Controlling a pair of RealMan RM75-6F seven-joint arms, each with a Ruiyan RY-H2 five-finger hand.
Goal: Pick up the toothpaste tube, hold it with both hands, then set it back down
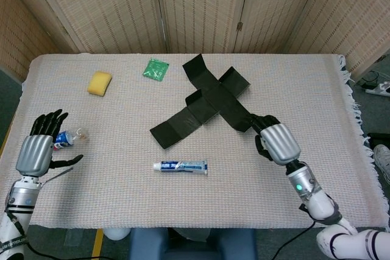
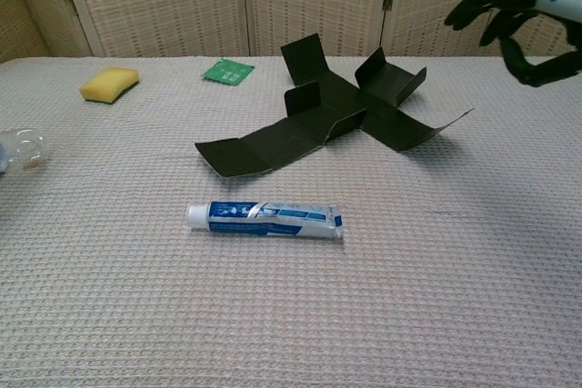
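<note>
The toothpaste tube [image 1: 180, 166] lies flat on the table [image 1: 317, 108] (cap leftward). Left hand [image 1: 38, 150] and right hand [image 1: 276, 141] hold nothing, fingers spread.

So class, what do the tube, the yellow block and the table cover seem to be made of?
Tube: probably glossy plastic laminate, judging by its sheen and printed label.
Yellow block: looks like matte foam sponge with rounded edges.
Table cover: woven cloth with a waffle texture; its edge is fringed in the head view.

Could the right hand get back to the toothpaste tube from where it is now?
Probably yes. The toothpaste tube lies alone on bare cloth, and the right hand, holding nothing, has open table between them; the black cardboard sits behind that path.
</note>
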